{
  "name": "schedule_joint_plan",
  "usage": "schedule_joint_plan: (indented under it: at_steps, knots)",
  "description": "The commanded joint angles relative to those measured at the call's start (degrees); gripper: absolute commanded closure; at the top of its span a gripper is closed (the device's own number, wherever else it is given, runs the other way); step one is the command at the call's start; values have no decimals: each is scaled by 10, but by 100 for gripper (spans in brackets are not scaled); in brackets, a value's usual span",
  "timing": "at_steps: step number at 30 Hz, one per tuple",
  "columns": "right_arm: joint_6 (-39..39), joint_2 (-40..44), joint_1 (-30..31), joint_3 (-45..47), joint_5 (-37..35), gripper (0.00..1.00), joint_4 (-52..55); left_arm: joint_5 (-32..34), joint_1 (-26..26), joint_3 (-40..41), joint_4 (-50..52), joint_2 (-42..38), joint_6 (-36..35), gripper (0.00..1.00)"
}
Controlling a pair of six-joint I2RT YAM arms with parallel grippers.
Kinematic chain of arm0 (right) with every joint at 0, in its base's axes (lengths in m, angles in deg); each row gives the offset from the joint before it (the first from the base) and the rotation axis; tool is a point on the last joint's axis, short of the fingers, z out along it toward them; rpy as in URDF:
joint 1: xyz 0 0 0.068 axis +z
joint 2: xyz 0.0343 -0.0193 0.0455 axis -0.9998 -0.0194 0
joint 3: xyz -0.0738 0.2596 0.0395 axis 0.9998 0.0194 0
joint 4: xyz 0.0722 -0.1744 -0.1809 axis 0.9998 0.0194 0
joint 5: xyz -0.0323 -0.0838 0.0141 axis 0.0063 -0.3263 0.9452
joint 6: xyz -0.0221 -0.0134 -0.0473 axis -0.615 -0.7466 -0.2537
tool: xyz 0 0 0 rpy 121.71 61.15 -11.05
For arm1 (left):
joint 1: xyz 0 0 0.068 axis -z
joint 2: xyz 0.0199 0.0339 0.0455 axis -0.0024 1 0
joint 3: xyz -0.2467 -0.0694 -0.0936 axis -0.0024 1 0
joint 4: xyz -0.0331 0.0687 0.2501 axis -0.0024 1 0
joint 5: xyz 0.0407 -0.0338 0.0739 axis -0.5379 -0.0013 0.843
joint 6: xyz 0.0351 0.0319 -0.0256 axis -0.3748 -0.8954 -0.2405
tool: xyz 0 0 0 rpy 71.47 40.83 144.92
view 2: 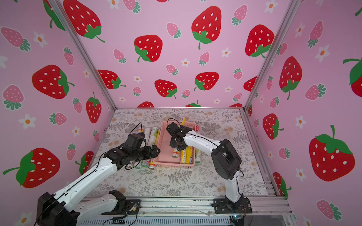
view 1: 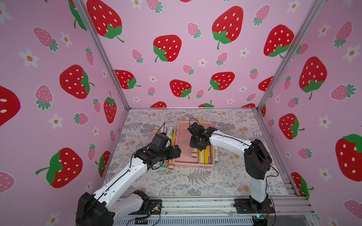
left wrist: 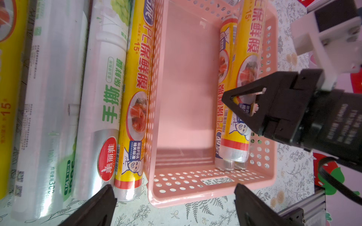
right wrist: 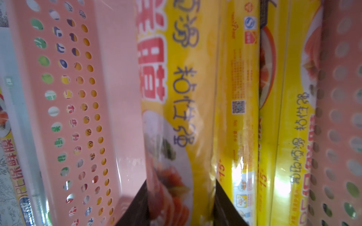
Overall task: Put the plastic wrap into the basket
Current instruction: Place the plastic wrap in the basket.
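Frankly, the top views tell me little about the jaws, since both sets are hidden from above. There the right gripper (view 1: 196,145) hangs over the middle of the basket (view 1: 193,166), which sits toward 12 o'clock on the table (view 1: 195,182). The left gripper (view 1: 175,152) hovers at the basket's 8 o'clock corner.

The right wrist view settles the grip. The right gripper is clamped on a yellow roll (right wrist: 176,88), with a finger (right wrist: 135,209) on each flank. Just beside it two more yellow rolls (right wrist: 237,117) lie side by side, the outer one against the basket wall. I cannot tell whether the held roll touches the basket floor.

The left wrist view shows the left gripper's jaws spread wide and holding nothing, astride the basket's left wall. It also shows a row of four rolls (left wrist: 105,97) outside at the basket's 9 o'clock. The nearest of them is yellow and touches the wall. The top views add a white roll (view 1: 215,154) outside at 3 o'clock, just beside the basket.
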Motion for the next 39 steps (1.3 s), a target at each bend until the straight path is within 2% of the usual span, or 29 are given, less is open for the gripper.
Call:
schedule_joint_plan:
  at_steps: [1, 22, 31, 39]
  knots:
    - [14, -17, 8, 0, 7, 79, 1, -1, -1, 3, -17, 8, 0, 0]
    - [41, 13, 62, 32, -35, 79, 27, 9, -1, 12, -34, 12, -2, 0]
    - [32, -21, 63, 14, -55, 73, 39, 12, -1, 11, -31, 13, -8, 0]
    - [21, -50, 63, -4, -79, 59, 50, 15, -1, 15, -32, 8, -6, 0]
